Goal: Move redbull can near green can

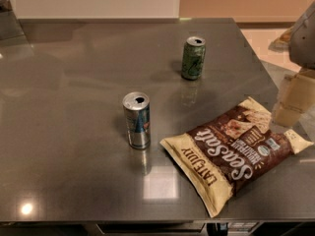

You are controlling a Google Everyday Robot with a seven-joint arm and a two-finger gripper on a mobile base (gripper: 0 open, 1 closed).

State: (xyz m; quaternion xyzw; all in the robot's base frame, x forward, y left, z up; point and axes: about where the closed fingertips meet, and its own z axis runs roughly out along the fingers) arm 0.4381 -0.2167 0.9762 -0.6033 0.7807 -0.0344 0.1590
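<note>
Chip bag (231, 154) foremost; redbull can (137, 121), green can (193, 59) apart; claw (289, 104) low at right edge, grip open

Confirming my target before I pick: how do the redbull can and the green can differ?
The redbull can is silver with blue panels; the green can is dark green with pale markings. The redbull can stands nearer the camera, beside the chip bag; the green can stands farther back and right. Both are upright, silver-topped, similar in size. The gripper is at the right edge, touching neither.
</note>
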